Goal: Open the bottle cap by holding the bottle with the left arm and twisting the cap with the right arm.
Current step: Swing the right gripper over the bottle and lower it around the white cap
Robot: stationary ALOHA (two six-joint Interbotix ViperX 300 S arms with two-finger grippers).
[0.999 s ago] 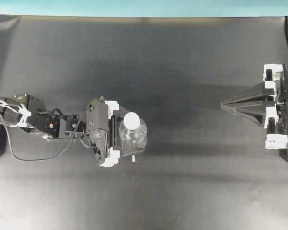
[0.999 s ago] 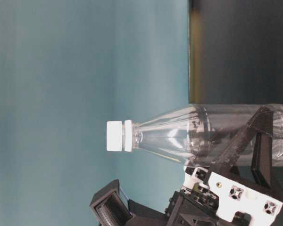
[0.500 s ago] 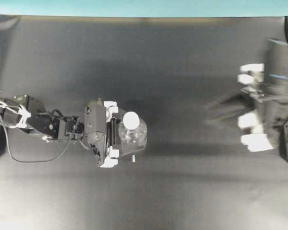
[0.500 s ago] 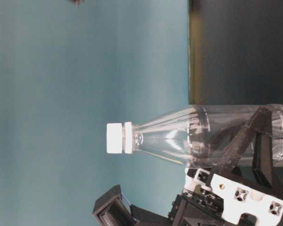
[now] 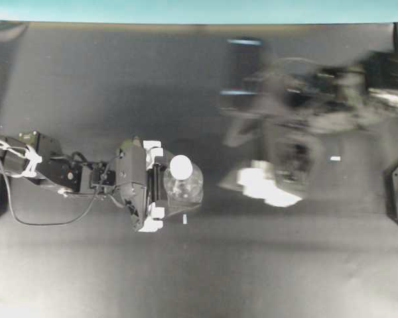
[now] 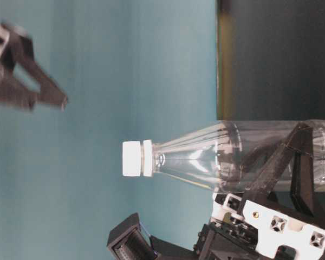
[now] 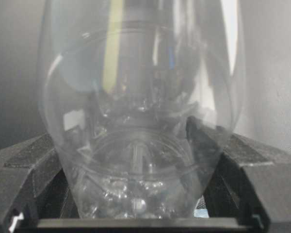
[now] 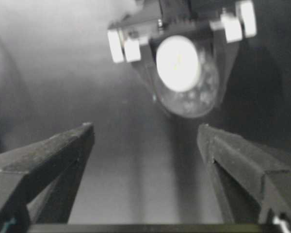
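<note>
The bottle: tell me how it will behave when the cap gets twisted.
The bottle looks empty and thin-walled, so probably light and apt to dent. It stands tall and narrow, so it would likely tip if the left gripper, closed around its body, let go. Its smooth clear plastic might spin in that grip.

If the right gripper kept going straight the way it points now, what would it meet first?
Probably the bare table. In the right wrist view the open right gripper aims at dark tabletop just short of the bottle; the bottle cap sits above that line. Depth is unclear through the blur.
</note>
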